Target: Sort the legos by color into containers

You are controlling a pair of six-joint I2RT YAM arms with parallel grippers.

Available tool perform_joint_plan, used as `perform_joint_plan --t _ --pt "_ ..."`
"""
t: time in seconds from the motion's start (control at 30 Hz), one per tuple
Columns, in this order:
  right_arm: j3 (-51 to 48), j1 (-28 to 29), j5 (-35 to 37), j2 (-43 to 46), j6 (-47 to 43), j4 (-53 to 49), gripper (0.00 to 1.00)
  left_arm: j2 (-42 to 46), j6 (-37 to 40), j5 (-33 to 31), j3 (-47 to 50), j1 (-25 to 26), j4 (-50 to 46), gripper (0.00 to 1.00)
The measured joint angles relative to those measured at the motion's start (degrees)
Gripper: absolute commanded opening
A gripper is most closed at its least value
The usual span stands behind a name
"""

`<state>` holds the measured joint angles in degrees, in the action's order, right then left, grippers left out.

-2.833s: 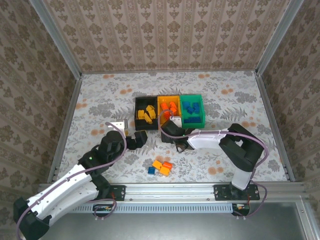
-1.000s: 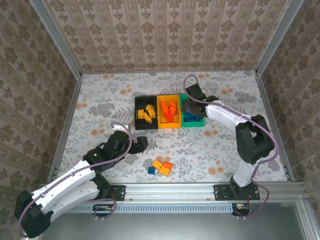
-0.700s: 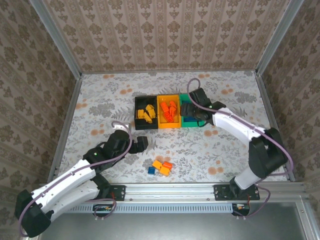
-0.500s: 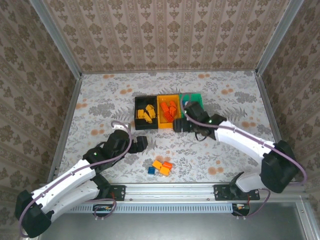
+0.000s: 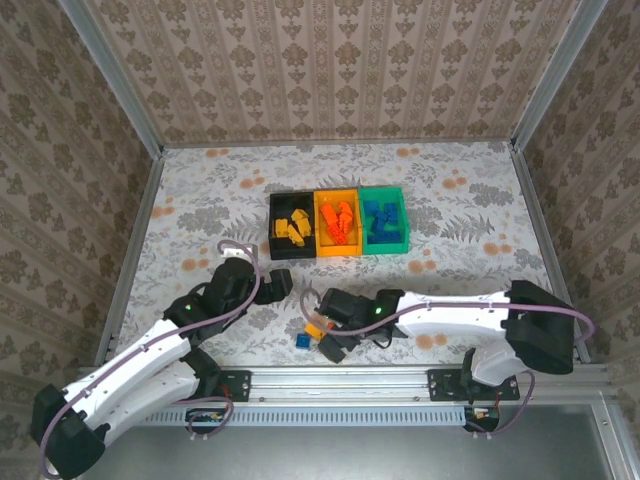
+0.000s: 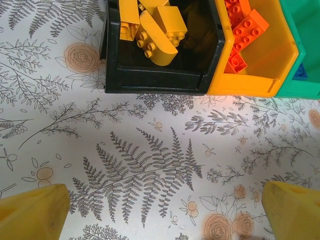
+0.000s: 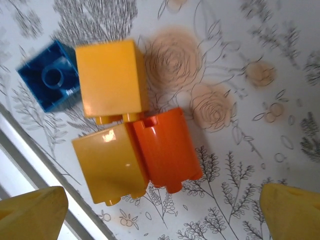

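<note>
Our right hand (image 7: 162,211) hangs with its fingers spread wide and nothing between them, low over four loose legos on the desk (image 7: 240,125). A blue brick (image 7: 48,75) lies just beside a yellow-orange brick (image 7: 111,80). Next to these, a second yellow-orange brick (image 7: 110,170) presses against a red-orange brick (image 7: 165,150). From above, this cluster sits near the desk's front edge, well apart from the containers (image 5: 338,252). Our left hand (image 6: 162,212) is likewise released and empty. It faces the black bin (image 6: 155,80) holding yellow-orange legos (image 6: 155,35), the orange-yellow bin (image 6: 250,82) holding red-orange legos (image 6: 242,30), and the green bin (image 6: 300,90), joined in a row.
</note>
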<state>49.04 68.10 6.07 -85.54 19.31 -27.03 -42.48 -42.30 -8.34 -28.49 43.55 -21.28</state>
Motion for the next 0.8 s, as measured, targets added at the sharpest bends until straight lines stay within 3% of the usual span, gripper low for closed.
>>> perform_joint_plan --t 0.33,0.6,0.7,0.8 --pt "2.3 0.0 7.3 -6.9 0.8 -0.2 0.97 0.3 -0.2 1.1 0.5 -0.5 0.0 1.0" --pt "2.1 -10.4 11.4 -7.0 6.4 -0.6 0.9 0.3 -0.9 1.7 0.9 -0.9 0.2 1.0" --pt "1.6 -12.9 12.5 -5.8 8.0 -0.6 0.9 0.3 -1.1 2.0 1.3 -1.0 0.2 1.0" --pt "0.4 -13.5 12.2 -3.1 8.4 -0.2 0.84 0.3 -1.3 2.1 1.6 -1.4 0.2 1.0"
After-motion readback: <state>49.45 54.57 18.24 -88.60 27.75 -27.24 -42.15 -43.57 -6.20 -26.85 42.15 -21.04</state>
